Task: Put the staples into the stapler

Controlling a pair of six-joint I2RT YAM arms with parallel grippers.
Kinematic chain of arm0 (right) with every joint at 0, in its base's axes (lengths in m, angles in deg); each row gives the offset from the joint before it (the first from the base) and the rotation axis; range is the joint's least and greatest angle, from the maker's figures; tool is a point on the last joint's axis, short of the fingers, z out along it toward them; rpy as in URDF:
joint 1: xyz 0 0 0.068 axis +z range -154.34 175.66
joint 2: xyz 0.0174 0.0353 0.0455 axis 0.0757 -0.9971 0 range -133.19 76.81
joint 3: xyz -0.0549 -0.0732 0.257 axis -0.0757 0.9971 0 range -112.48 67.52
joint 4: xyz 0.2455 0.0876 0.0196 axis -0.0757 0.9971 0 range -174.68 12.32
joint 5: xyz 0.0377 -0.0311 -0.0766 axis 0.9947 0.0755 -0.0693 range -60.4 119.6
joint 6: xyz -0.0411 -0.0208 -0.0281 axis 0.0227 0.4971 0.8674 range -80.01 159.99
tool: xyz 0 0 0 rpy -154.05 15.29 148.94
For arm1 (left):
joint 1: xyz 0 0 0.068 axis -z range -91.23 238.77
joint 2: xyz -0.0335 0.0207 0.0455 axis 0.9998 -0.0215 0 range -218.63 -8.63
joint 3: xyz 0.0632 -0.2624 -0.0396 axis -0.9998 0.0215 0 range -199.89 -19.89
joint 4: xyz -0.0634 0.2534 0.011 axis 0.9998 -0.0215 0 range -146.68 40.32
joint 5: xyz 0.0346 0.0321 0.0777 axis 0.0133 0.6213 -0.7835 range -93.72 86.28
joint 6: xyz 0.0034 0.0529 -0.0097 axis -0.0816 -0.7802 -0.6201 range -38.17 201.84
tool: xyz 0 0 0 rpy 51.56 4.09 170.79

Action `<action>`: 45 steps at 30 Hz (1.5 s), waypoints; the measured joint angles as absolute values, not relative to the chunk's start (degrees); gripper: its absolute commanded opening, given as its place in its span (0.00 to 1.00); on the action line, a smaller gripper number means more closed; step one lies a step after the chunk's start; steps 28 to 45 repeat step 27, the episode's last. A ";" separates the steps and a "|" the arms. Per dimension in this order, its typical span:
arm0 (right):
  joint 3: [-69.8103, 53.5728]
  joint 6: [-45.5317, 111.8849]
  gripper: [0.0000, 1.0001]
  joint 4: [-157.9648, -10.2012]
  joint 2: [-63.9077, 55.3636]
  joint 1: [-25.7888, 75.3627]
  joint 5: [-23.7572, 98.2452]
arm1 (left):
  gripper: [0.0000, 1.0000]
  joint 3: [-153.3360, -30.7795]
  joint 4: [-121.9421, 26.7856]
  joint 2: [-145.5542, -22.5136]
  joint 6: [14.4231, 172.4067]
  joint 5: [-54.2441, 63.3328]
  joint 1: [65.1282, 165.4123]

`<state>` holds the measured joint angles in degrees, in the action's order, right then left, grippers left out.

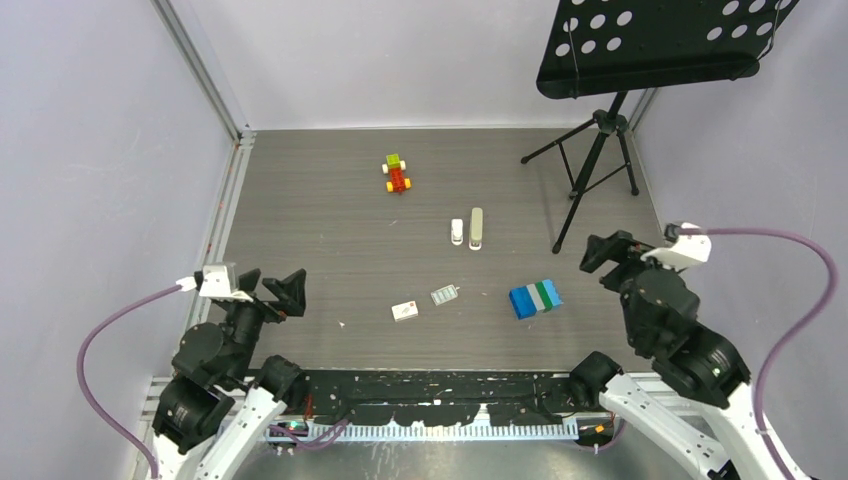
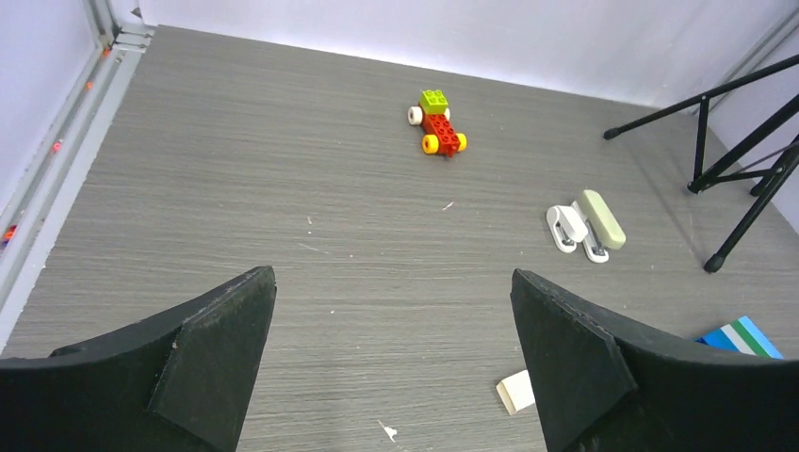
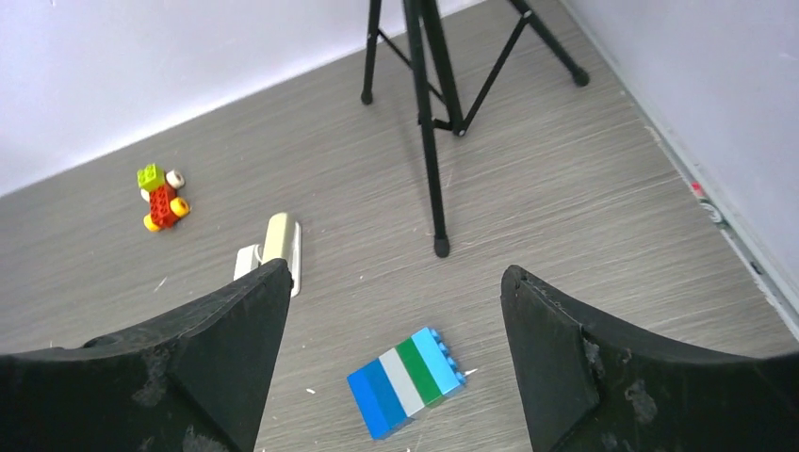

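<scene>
Black fingers of the left gripper (image 1: pixel 272 288) stand wide apart and empty, touching nothing, over the near left part of the grey wood-grain table (image 1: pixel 320 220). The right gripper (image 1: pixel 612 258) also has its jaws spread wide and empty, at the table's right edge.

The things around, from largest to smallest:
- A black music stand (image 1: pixel 600 150) rises at the far right. One tripod foot rests on the table to the right of the stapler, apart from it.
- A blue, green and white brick block (image 1: pixel 535 298) lies flat near the right gripper.
- A toy car (image 1: pixel 397 173) of red and green bricks sits towards the far side, well apart from the rest.
- The stapler (image 1: pixel 476 229), with a grey-beige top on a white body, lies mid-table and well apart from both grippers. In the right wrist view one finger partly covers it.
- A stubby white object (image 1: pixel 457 232) lies just beside the stapler on its left.
- The white carton (image 1: pixel 405 311) with a red-orange mark lies nearer the arms.
- The staples (image 1: pixel 444 294), a small silvery-grey strip, lie just to the right of the carton, apart from it and on the near side of the stapler.

Count: two grippers and one of every other item.
</scene>
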<state>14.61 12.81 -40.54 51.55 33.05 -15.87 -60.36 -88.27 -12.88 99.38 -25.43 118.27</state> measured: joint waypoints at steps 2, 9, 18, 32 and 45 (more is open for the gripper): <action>13.50 12.72 0.86 -38.75 53.59 33.05 -17.16 | 0.98 -60.36 -88.25 -11.85 99.38 -26.09 118.27; 10.09 13.51 0.87 -35.10 61.34 33.05 -21.71 | 0.98 -59.59 -87.35 -9.64 99.46 -26.79 118.27; 10.55 14.39 0.85 -33.52 69.78 33.05 -25.68 | 0.98 -56.38 -85.23 -9.97 99.46 -27.40 118.24; 10.85 14.43 0.84 -33.15 69.98 33.05 -26.27 | 0.98 -56.29 -85.04 -12.66 99.35 -28.14 117.55; 10.85 14.43 0.84 -33.15 69.98 33.05 -26.27 | 0.98 -56.29 -85.04 -12.66 99.35 -28.14 117.55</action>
